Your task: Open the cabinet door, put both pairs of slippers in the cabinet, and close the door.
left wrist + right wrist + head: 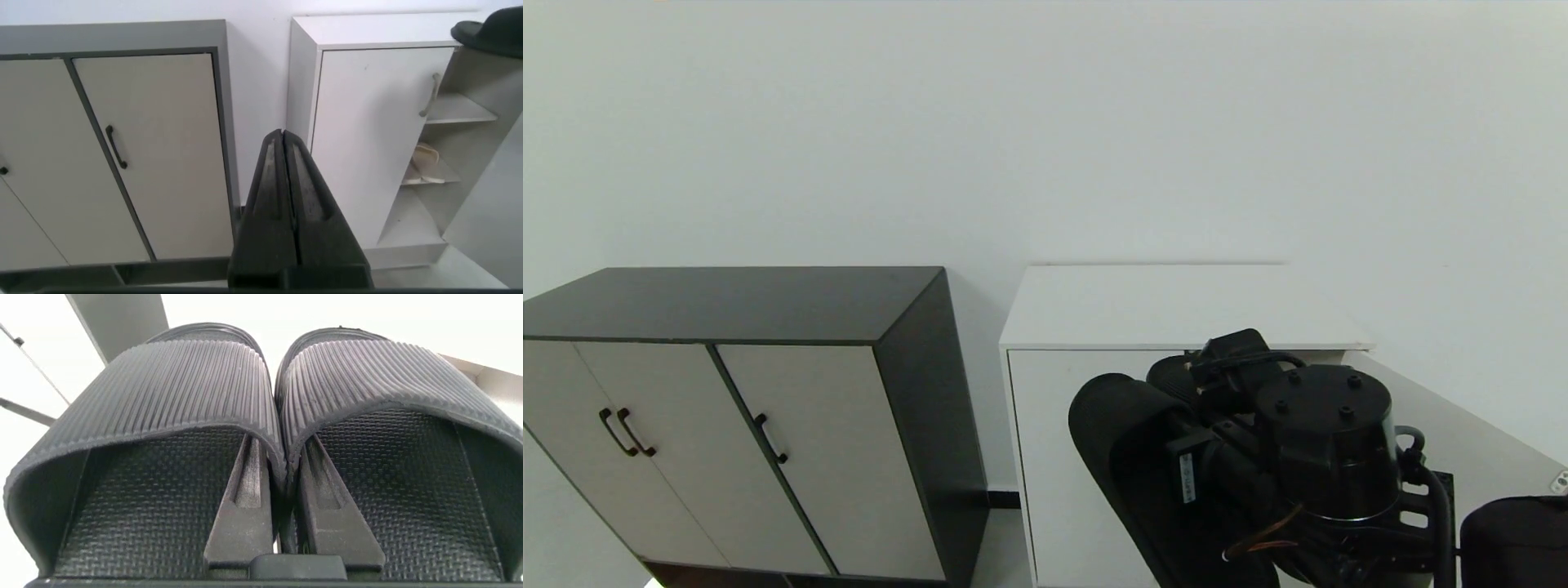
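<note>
A pair of black ribbed slippers (pixel 270 400) hangs in my right gripper (pixel 282 502), which is shut on the two inner straps pressed together. In the head view the slippers (pixel 1123 441) are held low in front of the white cabinet (pixel 1176 306). The cabinet's right door (pixel 1462 441) stands open and its left door (pixel 368 139) is closed. A light-coloured pair of slippers (pixel 425 162) lies on a middle shelf inside. The left gripper (pixel 283 188) is shut with nothing in it, and faces the gap between the two cabinets.
A dark cabinet (pixel 735 302) with closed beige doors and black handles (pixel 770 438) stands to the left of the white one. A plain white wall rises behind both. A narrow gap of floor (pixel 1001 523) separates the cabinets.
</note>
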